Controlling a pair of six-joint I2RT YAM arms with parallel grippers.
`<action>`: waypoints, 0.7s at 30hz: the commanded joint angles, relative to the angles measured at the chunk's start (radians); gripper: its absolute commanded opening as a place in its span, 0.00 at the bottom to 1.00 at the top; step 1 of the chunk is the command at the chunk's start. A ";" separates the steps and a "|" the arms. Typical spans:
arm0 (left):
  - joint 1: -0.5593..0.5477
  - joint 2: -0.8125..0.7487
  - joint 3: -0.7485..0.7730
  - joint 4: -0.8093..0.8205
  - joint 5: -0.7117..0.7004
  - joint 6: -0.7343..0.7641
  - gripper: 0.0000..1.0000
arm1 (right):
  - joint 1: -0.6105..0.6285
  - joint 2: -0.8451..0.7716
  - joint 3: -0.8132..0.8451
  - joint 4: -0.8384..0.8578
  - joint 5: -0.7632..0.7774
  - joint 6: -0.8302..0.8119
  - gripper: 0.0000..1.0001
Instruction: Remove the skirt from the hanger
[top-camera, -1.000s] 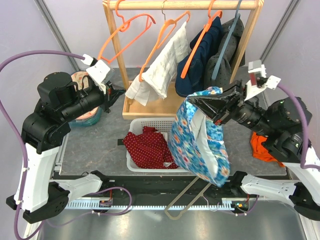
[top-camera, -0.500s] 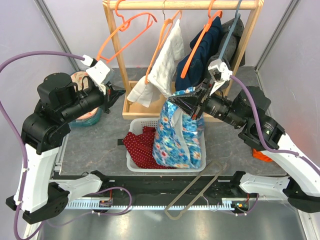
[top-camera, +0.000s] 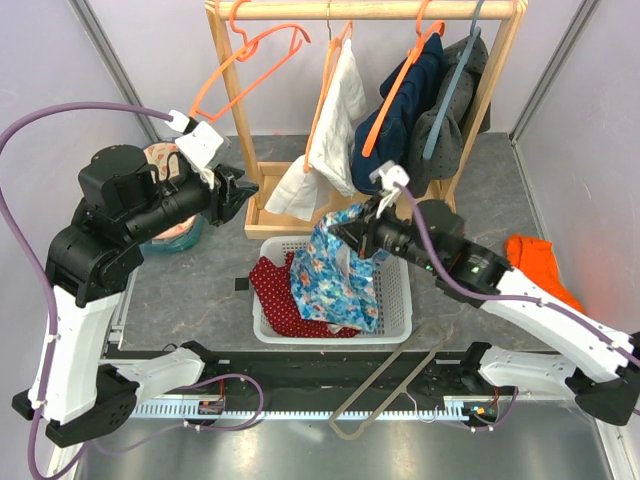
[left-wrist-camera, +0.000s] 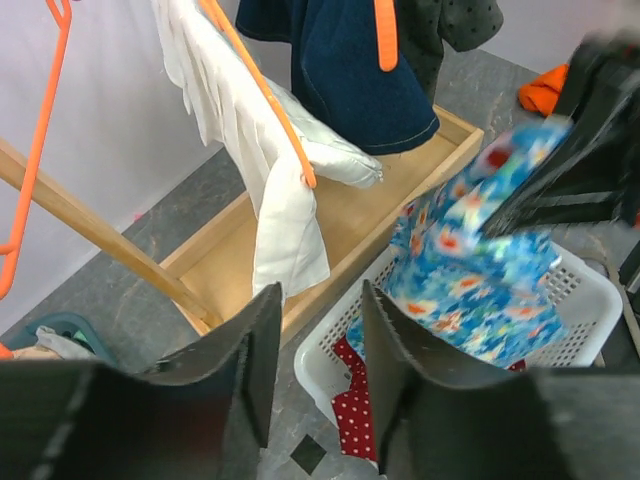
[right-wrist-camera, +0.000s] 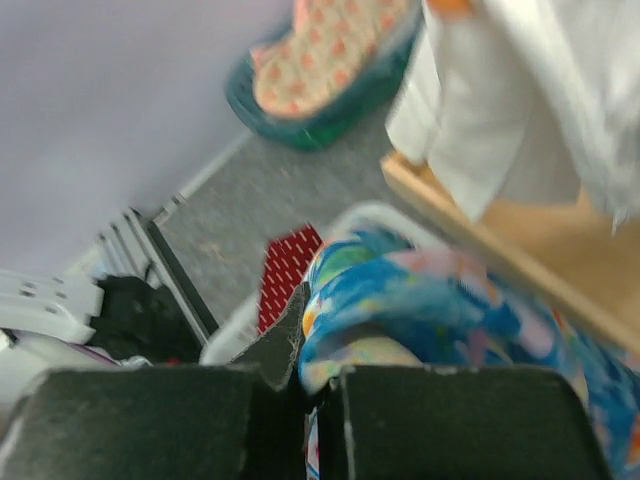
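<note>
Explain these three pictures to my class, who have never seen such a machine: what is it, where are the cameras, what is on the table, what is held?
The machine is two robot arms bolted at the near edge of a grey table, each ending in a two-fingered pincer. One picture looks down from above and behind them; the other two come from a camera on each wrist. On the table stand a wooden clothes rack and a white basket. A red dotted skirt lies in the basket. The right pincer is shut on a blue floral garment that hangs down into the basket. The left pincer is open and holds nothing.
</note>
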 joint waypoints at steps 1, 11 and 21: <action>0.001 0.025 0.026 0.080 -0.004 0.001 0.49 | -0.004 0.024 -0.153 0.077 0.077 0.062 0.00; -0.002 0.219 0.116 0.270 -0.002 -0.038 0.52 | -0.010 0.104 -0.477 0.215 0.055 0.220 0.00; -0.032 0.477 0.251 0.358 -0.116 -0.093 0.52 | -0.010 0.242 -0.700 0.332 -0.002 0.387 0.00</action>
